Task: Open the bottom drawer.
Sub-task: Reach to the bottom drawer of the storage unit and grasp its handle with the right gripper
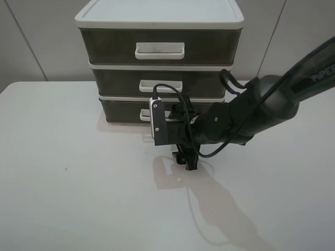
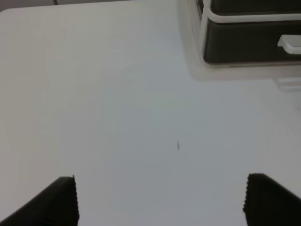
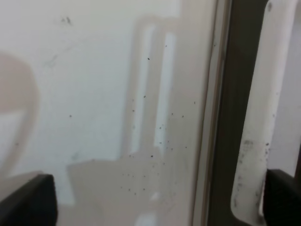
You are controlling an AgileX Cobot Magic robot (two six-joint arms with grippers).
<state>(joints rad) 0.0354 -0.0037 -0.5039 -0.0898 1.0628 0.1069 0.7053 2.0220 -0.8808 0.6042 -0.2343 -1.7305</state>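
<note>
The bottom drawer [image 1: 121,111] is the lowest of three smoky brown-grey drawers in a white-framed unit [image 1: 159,18], and its front sits flush with the frame. Its white loop handle [image 3: 261,117] shows close up along the right side of the right wrist view, and one end shows in the exterior view [image 1: 144,113]. My right gripper [image 1: 168,124] is turned on its side right in front of that handle. It is open, with the handle between its fingertips [image 3: 282,195], close to one of them. My left gripper [image 2: 160,202] is open and empty over bare table, with the drawer [image 2: 244,44] far from it.
The middle drawer [image 1: 118,81] and top drawer [image 1: 104,47] sit above, both closed. The right arm [image 1: 261,104] and its cable cross in from the right in front of the unit. The white table [image 1: 78,183] spreads to the left and front.
</note>
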